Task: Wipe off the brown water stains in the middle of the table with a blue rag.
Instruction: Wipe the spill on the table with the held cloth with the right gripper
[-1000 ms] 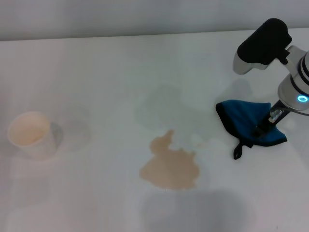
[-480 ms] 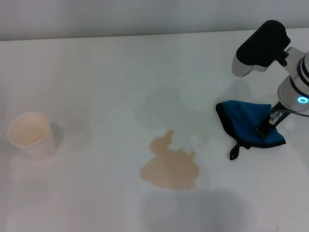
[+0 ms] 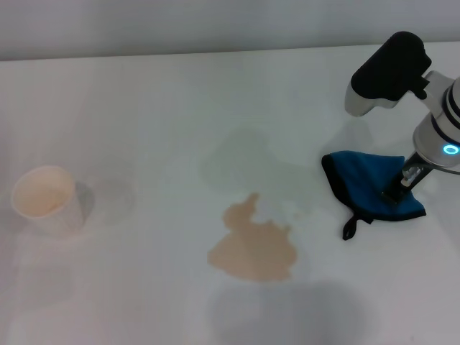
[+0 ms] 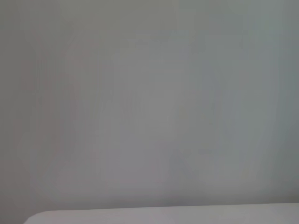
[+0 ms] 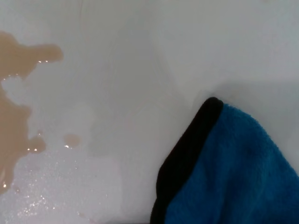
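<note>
No readable text, labels, brands or numbers anywhere. The blue rag (image 3: 374, 188), white paper cup (image 3: 44, 200), table (image 3: 144, 108) and robot arm housing (image 3: 388, 68) are all unmarked; nothing legible in the wrist views.

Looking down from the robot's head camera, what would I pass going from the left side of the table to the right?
White paper cup → brown water stains → blue rag → the right claw, which is down on the rag's far-right part. All of it sits on the white table.

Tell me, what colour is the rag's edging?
Black, around the blue rag; clearest in the right wrist view.
</note>
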`<state>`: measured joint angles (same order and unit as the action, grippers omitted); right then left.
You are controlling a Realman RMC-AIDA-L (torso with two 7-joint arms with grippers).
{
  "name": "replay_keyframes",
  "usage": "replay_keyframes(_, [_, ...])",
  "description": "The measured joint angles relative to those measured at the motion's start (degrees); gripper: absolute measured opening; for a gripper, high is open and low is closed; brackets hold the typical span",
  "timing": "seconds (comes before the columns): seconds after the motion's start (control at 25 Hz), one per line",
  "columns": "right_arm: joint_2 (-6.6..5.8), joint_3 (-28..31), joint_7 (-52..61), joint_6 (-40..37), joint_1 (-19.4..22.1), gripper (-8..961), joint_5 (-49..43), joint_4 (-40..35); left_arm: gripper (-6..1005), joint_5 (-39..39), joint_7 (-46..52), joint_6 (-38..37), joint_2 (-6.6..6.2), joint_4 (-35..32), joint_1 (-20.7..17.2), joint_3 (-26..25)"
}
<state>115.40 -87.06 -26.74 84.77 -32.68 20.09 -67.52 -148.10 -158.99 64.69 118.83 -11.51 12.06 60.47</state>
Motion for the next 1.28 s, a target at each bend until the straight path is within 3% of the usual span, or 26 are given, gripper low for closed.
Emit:
replay_keyframes(0.48, [0.08,-4.69,-2.91,2.36,-0.9,22,9.05,-0.42,876,0.0,0.0,-0.09,0.0,0.0,0.06,0.0])
replay_keyframes(0.84, [0.56,-13.5,-1.37,1.8,-3.32,22,15.72,-0.07,876,0.0,0.0,-0.1,0.0,-0.01,0.08,0.0])
replay_keyframes(1.28, [0.78,-29.1,2.53,-0.76,-8.38,22,25.29,0.25,877,0.03,0.0,0.34,0.0,-0.01,0.07,0.16])
